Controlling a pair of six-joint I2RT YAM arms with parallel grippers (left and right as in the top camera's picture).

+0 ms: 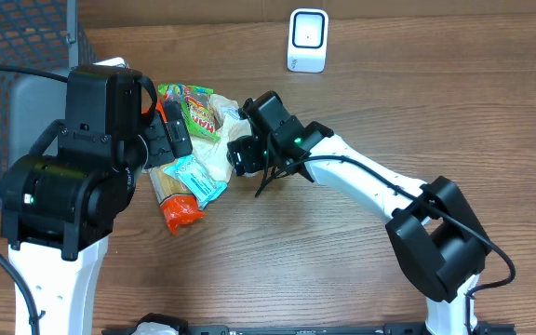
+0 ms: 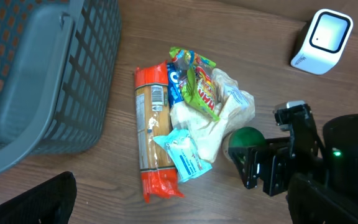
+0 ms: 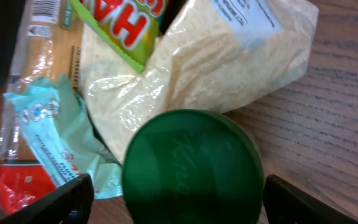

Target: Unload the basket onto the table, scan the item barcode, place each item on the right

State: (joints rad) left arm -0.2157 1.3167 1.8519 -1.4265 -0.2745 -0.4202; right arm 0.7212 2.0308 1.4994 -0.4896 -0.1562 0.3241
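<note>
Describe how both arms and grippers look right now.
Both have white links, bulky black joint housings, black cables and a small green light. The left arm ends in the black left gripper; the right arm in the black right gripper.

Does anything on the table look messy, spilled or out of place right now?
Nothing looks spilled or torn. The packets lie in an untidy heap beside the basket: the green snack bag sits askew over the white grain bag, and the teal packet overlaps the spaghetti pack.
</note>
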